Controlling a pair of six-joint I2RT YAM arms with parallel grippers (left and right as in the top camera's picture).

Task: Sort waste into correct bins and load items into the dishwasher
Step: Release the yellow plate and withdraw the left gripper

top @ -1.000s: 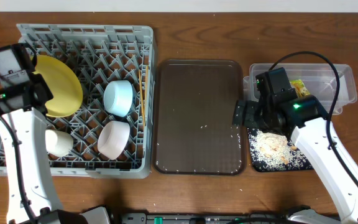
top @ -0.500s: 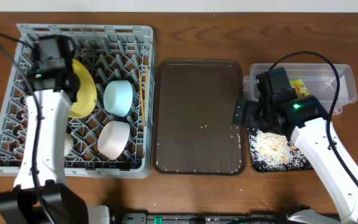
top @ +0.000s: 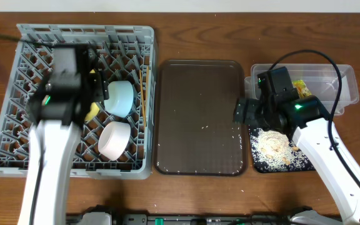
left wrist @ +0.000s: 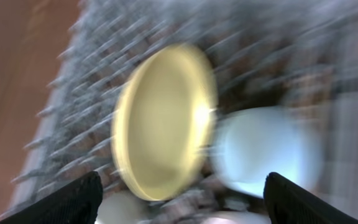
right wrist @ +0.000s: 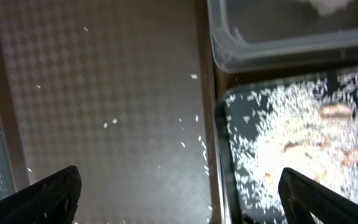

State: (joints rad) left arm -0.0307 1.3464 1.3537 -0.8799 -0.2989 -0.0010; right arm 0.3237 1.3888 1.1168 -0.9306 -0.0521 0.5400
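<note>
The yellow plate (left wrist: 163,118) stands on edge among the pegs of the grey dishwasher rack (top: 86,29), beside the light blue bowl (top: 119,98). My left gripper (left wrist: 182,183) hovers open just in front of the plate, with nothing between its fingers; that view is motion-blurred. The pinkish-white bowl (top: 114,140) and the chopsticks (top: 144,94) also sit in the rack. My right gripper (right wrist: 179,180) is open and empty above the seam between the brown tray (right wrist: 104,93) and the black tray (right wrist: 229,186), which holds rice scraps (right wrist: 291,130). A green-and-yellow wrapper (top: 302,87) lies in the clear tub (top: 336,78).
A few rice grains dot the brown serving tray (top: 200,119) between the rack and the bins. My left arm (top: 67,94) covers the rack's middle left in the overhead view. The right arm's cable (top: 339,94) loops over the clear tub.
My left arm swung right across the rack with the plate, set it on edge next to the blue bowl, and the gripper opened and let go. The right arm stayed put.
</note>
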